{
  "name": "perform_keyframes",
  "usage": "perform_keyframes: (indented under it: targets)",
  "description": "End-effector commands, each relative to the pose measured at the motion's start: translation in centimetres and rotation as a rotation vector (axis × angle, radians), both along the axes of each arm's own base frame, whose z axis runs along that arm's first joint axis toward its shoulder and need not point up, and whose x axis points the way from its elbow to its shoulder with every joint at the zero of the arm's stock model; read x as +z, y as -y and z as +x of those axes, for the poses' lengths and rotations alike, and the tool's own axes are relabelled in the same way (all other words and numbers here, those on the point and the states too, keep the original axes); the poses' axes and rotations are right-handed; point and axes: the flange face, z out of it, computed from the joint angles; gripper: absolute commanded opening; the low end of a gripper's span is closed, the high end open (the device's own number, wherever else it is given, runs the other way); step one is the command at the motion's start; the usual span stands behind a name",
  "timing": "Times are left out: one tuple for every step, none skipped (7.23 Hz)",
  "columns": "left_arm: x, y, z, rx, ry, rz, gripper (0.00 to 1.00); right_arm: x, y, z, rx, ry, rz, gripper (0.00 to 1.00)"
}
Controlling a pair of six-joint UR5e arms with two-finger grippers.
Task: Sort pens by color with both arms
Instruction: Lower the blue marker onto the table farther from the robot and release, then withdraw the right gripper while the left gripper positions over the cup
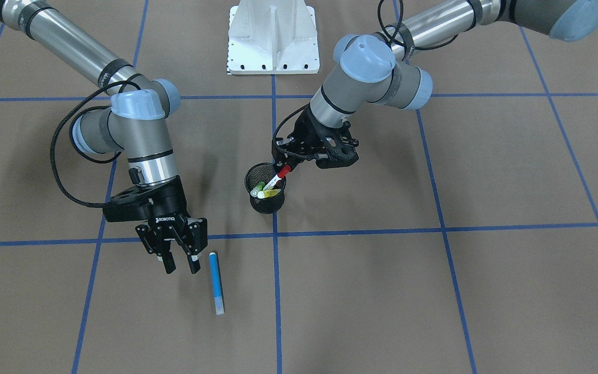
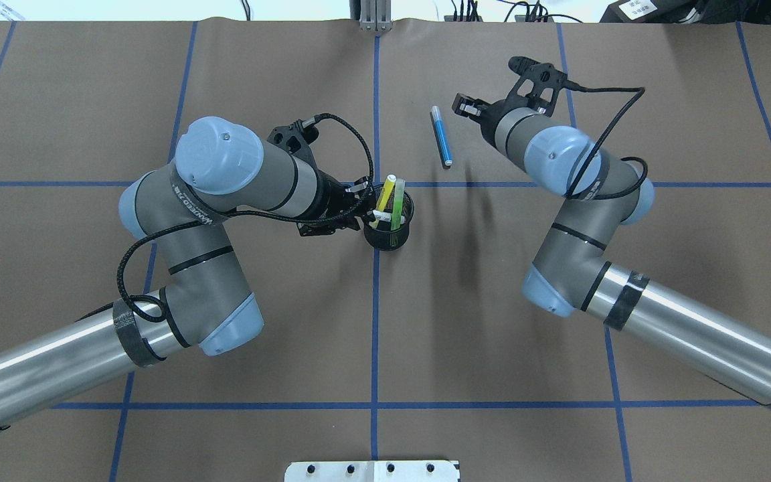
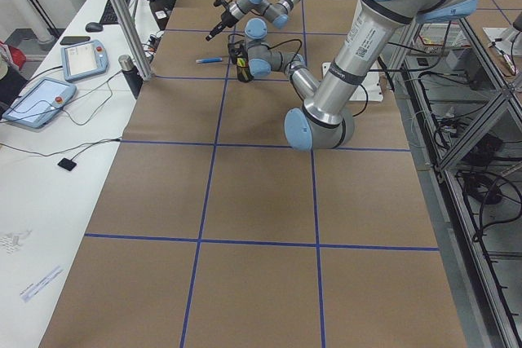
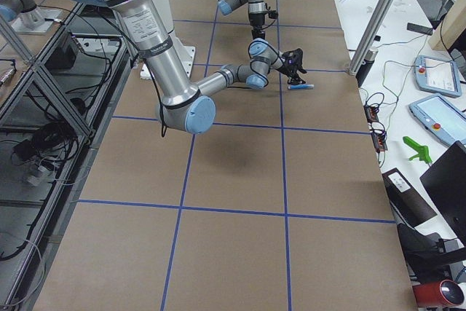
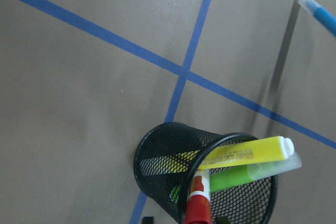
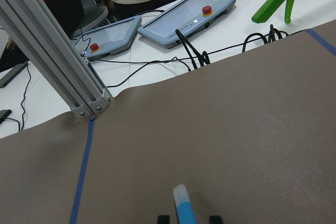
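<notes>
A black mesh cup [image 1: 267,205] stands near the table's middle, also seen in the overhead view [image 2: 389,239]. It holds the yellow pen [image 5: 241,156], the lime green pen [image 5: 247,174] and the white pen with the red cap [image 5: 198,208]. My left gripper [image 1: 282,165] is at the cup's rim, open, with its jaws on either side of the red cap. The blue pen [image 1: 216,283] lies flat on the paper, apart from the cup. My right gripper [image 1: 180,266] is open and empty, just above and beside the blue pen [image 6: 184,211].
The white pedestal base [image 1: 273,39] stands at the robot's edge of the table. Blue tape lines [image 1: 275,291] divide the brown paper. Past the far edge are an aluminium post [image 6: 52,51] and teach pendants [image 6: 184,17] on a white bench.
</notes>
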Motion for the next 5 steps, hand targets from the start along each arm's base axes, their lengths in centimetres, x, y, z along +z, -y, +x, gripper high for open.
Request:
perform_keyframes:
  targets:
    - [-0.1,0.1,-0.1,-0.012,-0.001,0.005,0.32,1.1,3.7,8.3,-0.2,0.086,-0.111,1.0]
    - [-0.2,0.1,-0.1,-0.015,-0.001,0.007,0.32,1.9,5.5,12.9,-0.293,0.099,-0.17,1.0]
    - [-0.2,0.1,-0.2,-0.015,-0.003,0.008,0.33,1.9,7.0,17.1,-0.362,0.106,-0.229,1.0]
    - [-0.1,0.1,-0.1,-0.016,-0.001,0.009,0.38,1.7,8.4,20.3,-0.432,0.079,-0.275,1.0]
    - [-0.2,0.2,-0.1,-0.021,-0.001,0.011,0.38,4.0,8.8,22.8,-0.497,0.024,-0.36,1.0]
